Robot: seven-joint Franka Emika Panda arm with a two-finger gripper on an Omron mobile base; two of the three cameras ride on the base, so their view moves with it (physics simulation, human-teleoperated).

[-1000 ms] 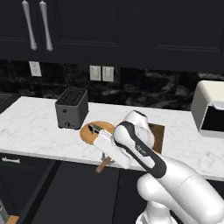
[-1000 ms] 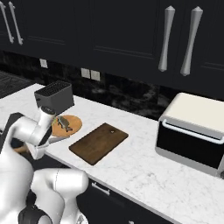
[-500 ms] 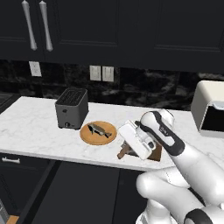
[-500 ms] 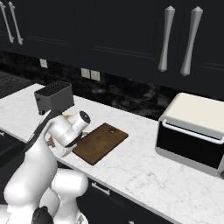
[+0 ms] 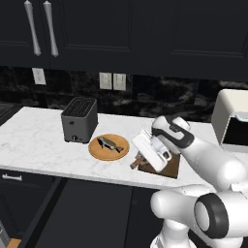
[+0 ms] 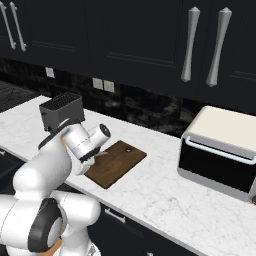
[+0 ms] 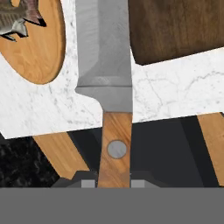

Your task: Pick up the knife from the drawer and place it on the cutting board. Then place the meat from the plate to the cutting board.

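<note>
My gripper (image 7: 113,183) is shut on the knife's wooden handle (image 7: 114,146), and the grey blade (image 7: 105,52) points away over the marble counter. The blade hangs between the tan plate (image 7: 37,48) on one side and the dark cutting board (image 7: 175,30) on the other. The meat, a small grey fish (image 7: 17,17), lies on the plate. From the left base view the gripper (image 5: 141,159) holds the knife (image 5: 137,162) at the cutting board's (image 5: 170,168) front left corner, right of the plate (image 5: 109,147) with the fish (image 5: 110,144). Below the counter edge the drawer (image 7: 61,153) shows light wooden sides.
A black toaster (image 5: 79,118) stands left of the plate. A toaster oven (image 6: 222,150) sits at the counter's right end, well past the cutting board (image 6: 116,162). Dark upper cabinets with long handles (image 6: 220,45) hang above.
The arm has swung right with the knife in the gripper, from in front of the plate to the cutting board's near left corner. The fish on the plate is uncovered.
</note>
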